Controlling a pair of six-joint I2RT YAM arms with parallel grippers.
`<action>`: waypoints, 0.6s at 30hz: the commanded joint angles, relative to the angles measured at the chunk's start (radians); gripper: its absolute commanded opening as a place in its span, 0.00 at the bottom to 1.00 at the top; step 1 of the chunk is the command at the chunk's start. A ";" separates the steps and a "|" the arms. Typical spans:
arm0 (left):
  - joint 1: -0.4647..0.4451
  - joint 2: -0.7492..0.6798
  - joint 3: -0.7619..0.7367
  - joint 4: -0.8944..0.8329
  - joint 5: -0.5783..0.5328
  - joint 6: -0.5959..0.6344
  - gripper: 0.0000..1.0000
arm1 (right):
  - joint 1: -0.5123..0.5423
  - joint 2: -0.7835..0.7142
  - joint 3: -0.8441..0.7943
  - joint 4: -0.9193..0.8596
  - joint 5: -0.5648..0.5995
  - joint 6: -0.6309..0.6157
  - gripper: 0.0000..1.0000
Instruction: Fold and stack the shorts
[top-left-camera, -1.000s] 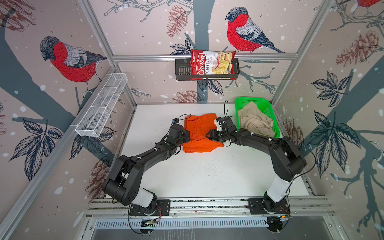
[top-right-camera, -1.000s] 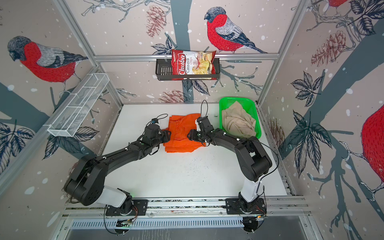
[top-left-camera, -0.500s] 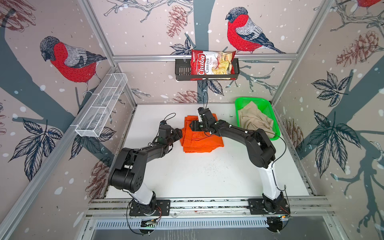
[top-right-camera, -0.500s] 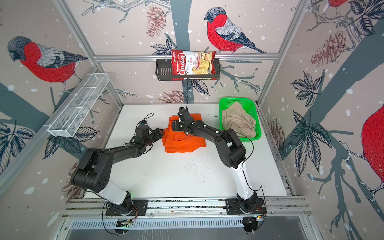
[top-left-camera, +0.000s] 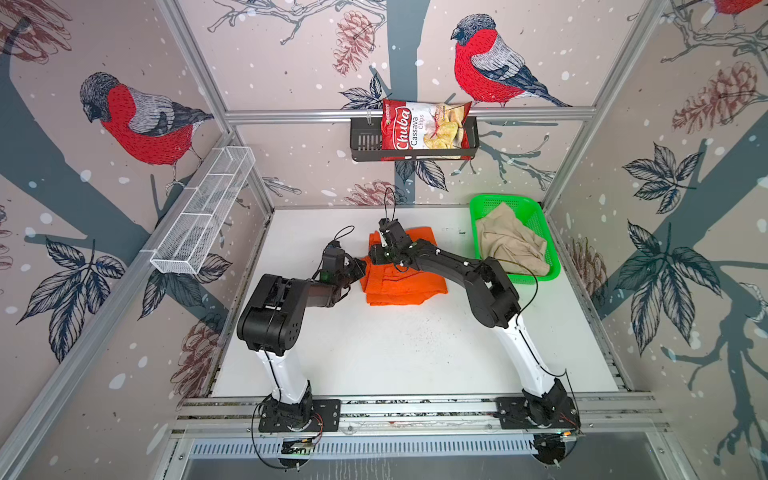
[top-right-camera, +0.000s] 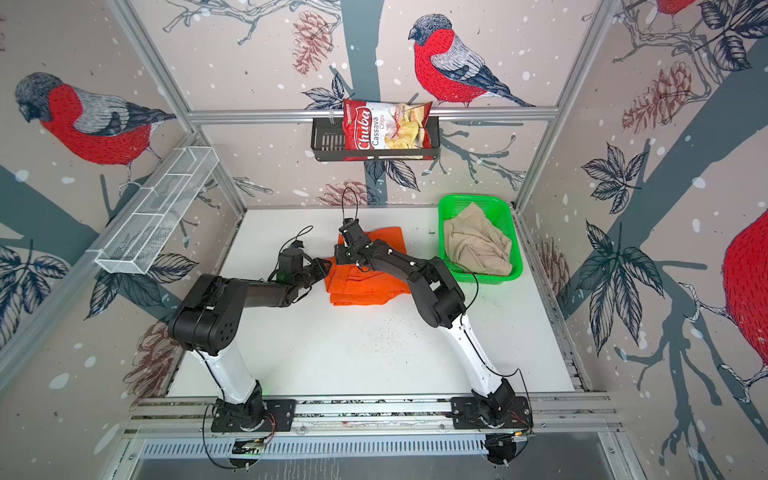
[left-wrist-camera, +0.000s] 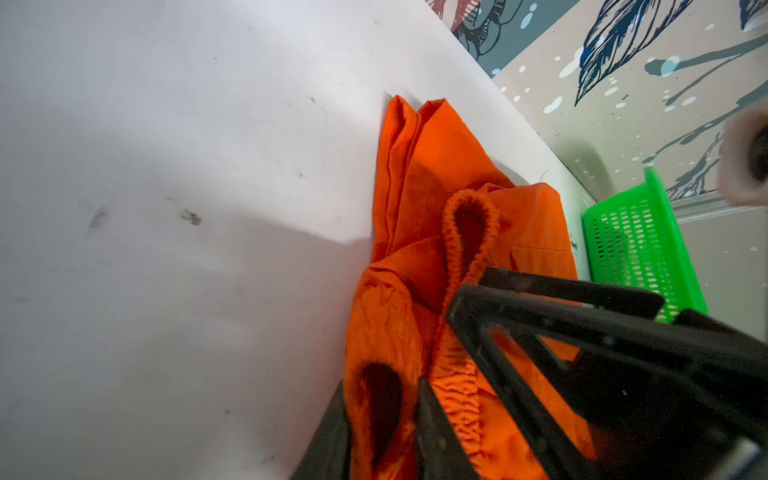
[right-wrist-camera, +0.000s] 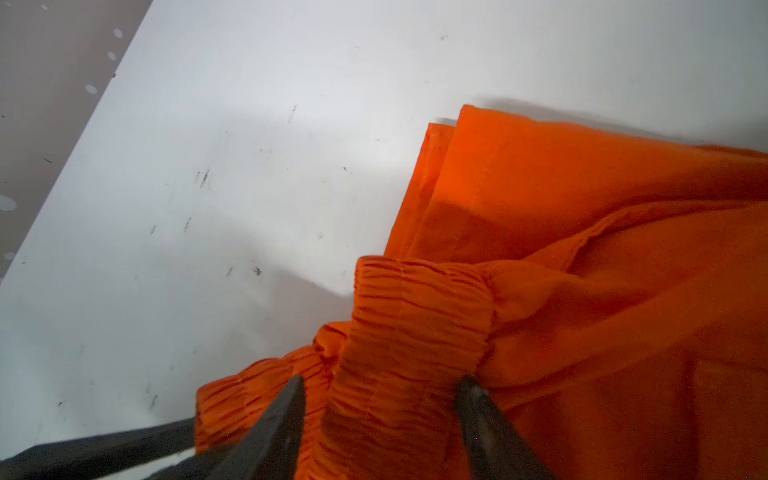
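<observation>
While the beige shorts (top-left-camera: 509, 243) lie crumpled inside the green basket (top-left-camera: 507, 203), the orange shorts (top-left-camera: 405, 282) lie partly folded on the bench (top-left-camera: 395, 353) just beside that basket. At the shorts' edge away from the basket, the left fingers (left-wrist-camera: 540, 320) pinch the gathered waistband. The right fingers (right-wrist-camera: 286, 411) straddle a raised fold of that waistband close by.

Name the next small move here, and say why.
Probably close the right claw firmly on the orange shorts: it straddles the bunched waistband, grip unclear, while the left claw pinches the same edge. Both should hold before folding.
</observation>
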 joint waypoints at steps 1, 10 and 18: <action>0.002 -0.015 0.004 0.050 0.007 0.037 0.15 | -0.004 0.027 0.038 -0.013 0.007 0.007 0.40; 0.001 -0.036 0.012 0.081 0.037 0.129 0.09 | -0.011 -0.070 -0.087 0.109 -0.054 -0.036 0.01; 0.001 -0.012 0.112 0.080 0.119 0.239 0.08 | -0.022 -0.298 -0.387 0.340 -0.130 -0.062 0.00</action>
